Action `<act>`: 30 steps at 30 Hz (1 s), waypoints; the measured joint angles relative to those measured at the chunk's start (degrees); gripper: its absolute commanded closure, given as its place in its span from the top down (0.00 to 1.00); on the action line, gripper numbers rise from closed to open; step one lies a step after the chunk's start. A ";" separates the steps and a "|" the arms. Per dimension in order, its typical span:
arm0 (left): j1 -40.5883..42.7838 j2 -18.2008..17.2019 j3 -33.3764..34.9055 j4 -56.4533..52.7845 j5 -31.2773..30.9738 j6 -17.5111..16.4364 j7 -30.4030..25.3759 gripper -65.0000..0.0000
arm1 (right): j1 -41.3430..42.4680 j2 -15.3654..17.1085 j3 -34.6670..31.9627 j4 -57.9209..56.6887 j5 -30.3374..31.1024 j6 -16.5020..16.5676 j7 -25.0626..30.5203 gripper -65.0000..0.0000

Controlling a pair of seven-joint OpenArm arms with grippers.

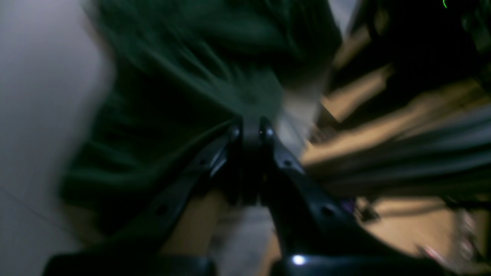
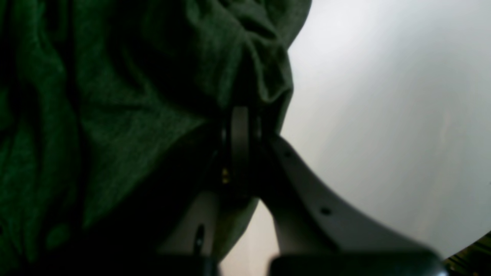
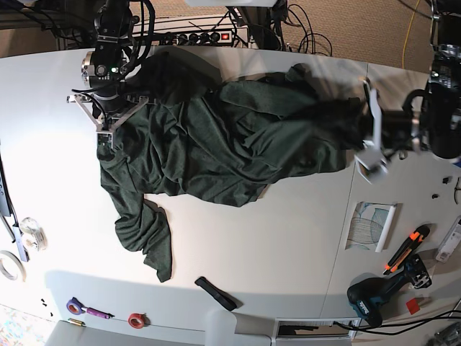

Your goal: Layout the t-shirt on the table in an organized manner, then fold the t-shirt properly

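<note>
Now the left fingers [image 1: 267,132] and right fingers [image 2: 239,130] each pinch the green t-shirt [image 3: 216,144], wrinkled on the white tabletop [image 3: 274,238].

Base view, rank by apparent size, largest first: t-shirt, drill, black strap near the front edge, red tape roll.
1. t-shirt, by far the largest
2. drill
3. black strap
4. red tape roll
All four sit at roughly table level, so nearness to the camera barely skews the order.
</note>
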 measured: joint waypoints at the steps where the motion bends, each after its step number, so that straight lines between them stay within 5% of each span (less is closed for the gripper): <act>1: 0.04 0.48 -2.19 0.39 -0.07 0.00 -1.81 0.00 | 0.02 -0.02 0.00 0.00 0.00 0.00 0.00 0.00; 4: -0.02 2.86 -6.54 0.13 -0.09 0.04 -7.52 0.00 | 0.00 -0.02 -0.02 0.00 -0.02 0.00 -0.02 0.00; 9: 0.24 4.33 -1.95 -3.93 18.21 0.20 -17.97 0.00 | 0.00 0.00 0.00 0.00 -0.02 0.00 0.00 0.00; 14: 0.24 4.48 5.60 -8.68 31.19 7.34 -22.71 0.00 | 0.00 0.02 0.00 0.00 -0.02 0.00 -0.02 0.00; 15: 0.28 4.46 6.64 -9.20 32.83 7.34 -22.67 0.10 | 0.00 0.00 0.00 0.00 -0.02 0.00 0.00 0.00; 17: 0.46 4.46 8.09 -9.38 34.67 7.19 -22.75 0.48 | 0.00 -0.02 -0.02 0.00 0.00 0.00 -0.02 0.00; 19: 0.37 4.46 8.61 -9.35 34.45 9.35 -26.18 0.59 | 0.00 0.00 -0.02 0.00 -0.02 0.00 -0.02 0.00; 21: -0.52 4.94 8.63 -9.29 34.75 13.84 -30.27 0.55 | 0.00 0.00 -0.02 0.00 -0.02 0.00 -0.02 0.00; 27: -5.95 12.76 11.28 -10.08 37.53 15.82 -31.36 0.15 | 0.00 0.02 0.00 0.00 -0.04 -0.02 -0.02 0.00; 30: -9.42 15.54 17.53 -14.19 42.73 18.62 -31.56 0.12 | 0.00 0.00 0.02 0.00 -0.02 0.00 -0.04 0.00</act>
